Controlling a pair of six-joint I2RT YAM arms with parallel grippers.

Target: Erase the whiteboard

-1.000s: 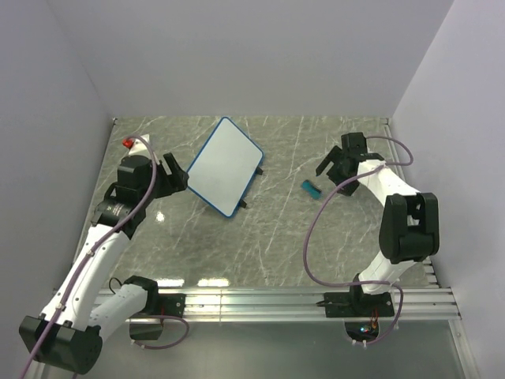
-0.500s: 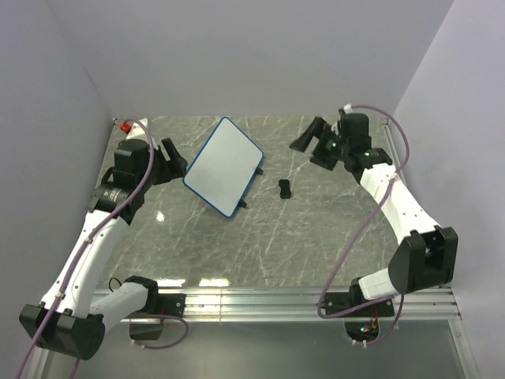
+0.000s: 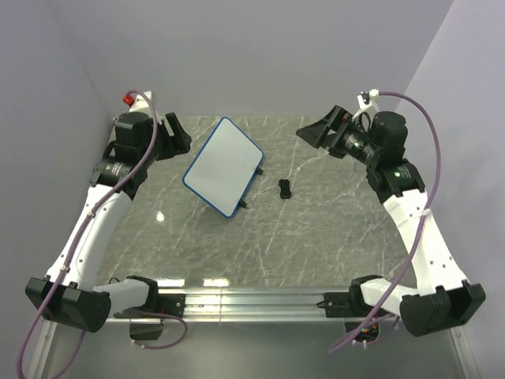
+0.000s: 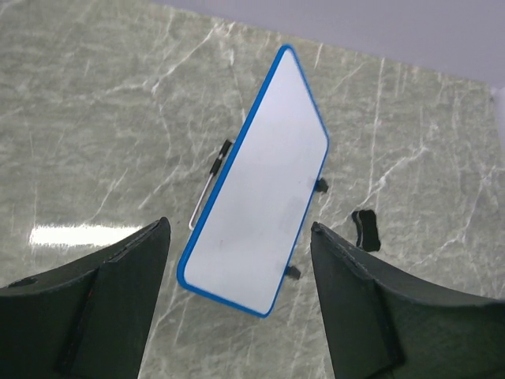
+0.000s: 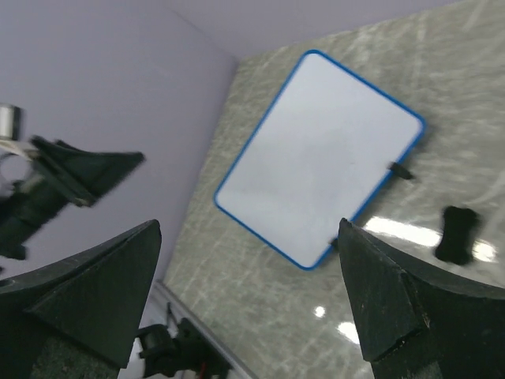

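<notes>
**Both arms up, grippers open on either side of the board**

You are holding the left gripper (image 3: pixel 177 139) above the table's far left, fingers spread wide and gripping nothing; the right gripper (image 3: pixel 312 133) is hanging at the far right, spread just as wide and empty, pointing inward; both arms are reaching well out from their bases. The whiteboard (image 3: pixel 223 166) is lying on the table (image 3: pixel 316 237) between them, turned diagonally, its face showing white; a small dark eraser (image 3: pixel 285 188) is sitting near its right edge, not touching.

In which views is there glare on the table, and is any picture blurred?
Top external: small glare spots on the table, picture sharp. Left wrist: one bright streak beside the whiteboard, also sharp. Right wrist: whole picture soft, with glare beside the black block.
</notes>
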